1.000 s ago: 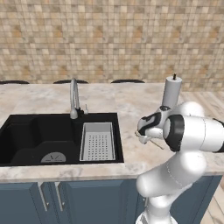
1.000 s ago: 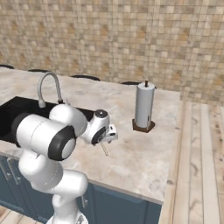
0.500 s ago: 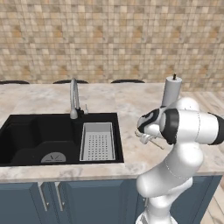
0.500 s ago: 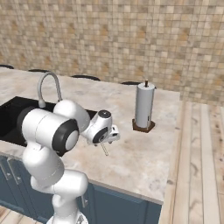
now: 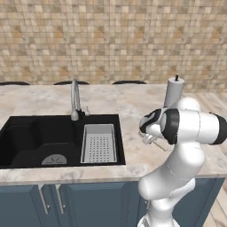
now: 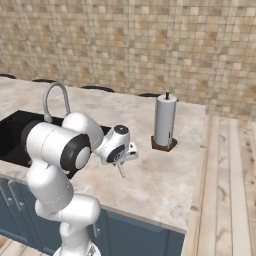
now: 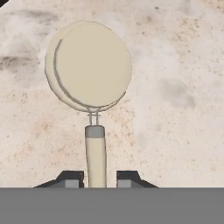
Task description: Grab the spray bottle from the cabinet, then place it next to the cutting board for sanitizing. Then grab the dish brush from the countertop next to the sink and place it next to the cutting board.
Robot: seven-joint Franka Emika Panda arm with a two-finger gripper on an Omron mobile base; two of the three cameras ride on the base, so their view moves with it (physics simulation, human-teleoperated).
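Hanging low over the countertop (image 5: 128, 104), the gripper (image 7: 95, 177) is sitting at the bottom middle of the hand view, its two dark fingertips (image 7: 70, 178) closing in on either side of the brush (image 7: 89, 83) handle. Small gaps are showing between tips and handle, so I cannot tell whether they are pressing on it. The brush is lying flat on the beige stone, its handle running up from between the fingers and its round pale head filling the upper left middle of that view.

In the left base view the white arm is rising from the lower right, its hand at centre right, with the brush (image 5: 155, 141) poking out under it as a thin pale stick. The black sink (image 5: 44, 139) is taking up the left middle of the frame, the grey tray (image 5: 99, 142) sitting in its right part and the curved tap (image 5: 75, 99) standing behind it. A white roll on a brown base (image 5: 173, 91) is standing upright to the upper right, behind the arm.

In the right base view the gripper (image 6: 121, 167) is pointing down at the centre, the roll (image 6: 164, 122) well apart to its upper right
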